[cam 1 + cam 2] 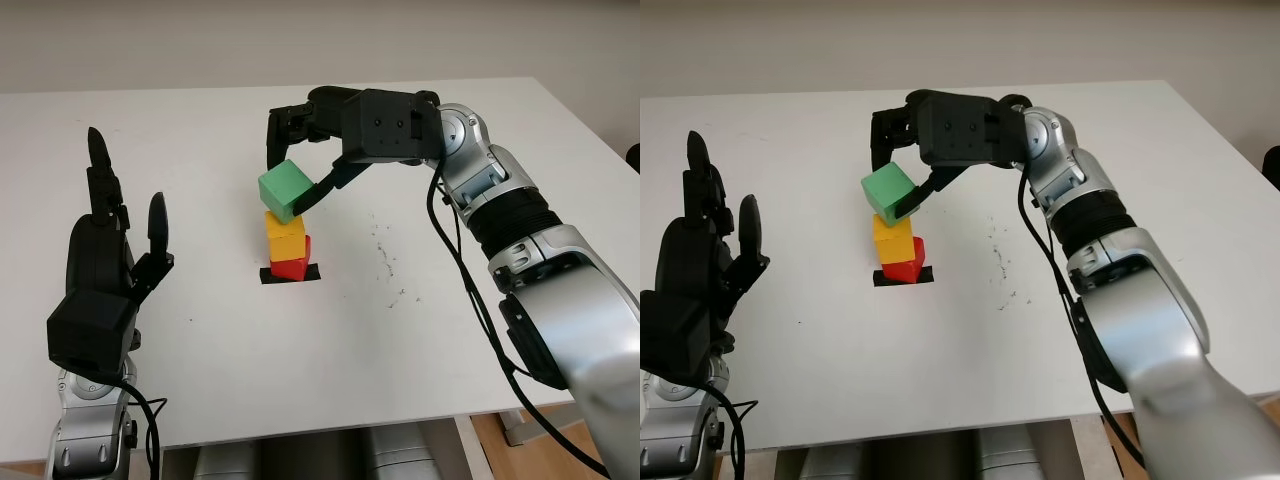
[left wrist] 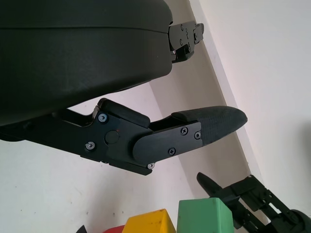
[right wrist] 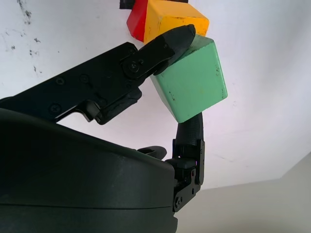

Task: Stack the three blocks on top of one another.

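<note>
Green block [image 1: 286, 191] pinched betw right hand [image 1: 300, 150] fingers [image 3: 167, 43].

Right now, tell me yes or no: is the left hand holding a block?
No: the left hand is open, raised at the table's near left, while the right hand grips the green block.

Silver jointed arms [image 1: 560, 300], black boxy hands [image 1: 385, 125] (screws visible), loose black cables [image 1: 465, 280]
</note>
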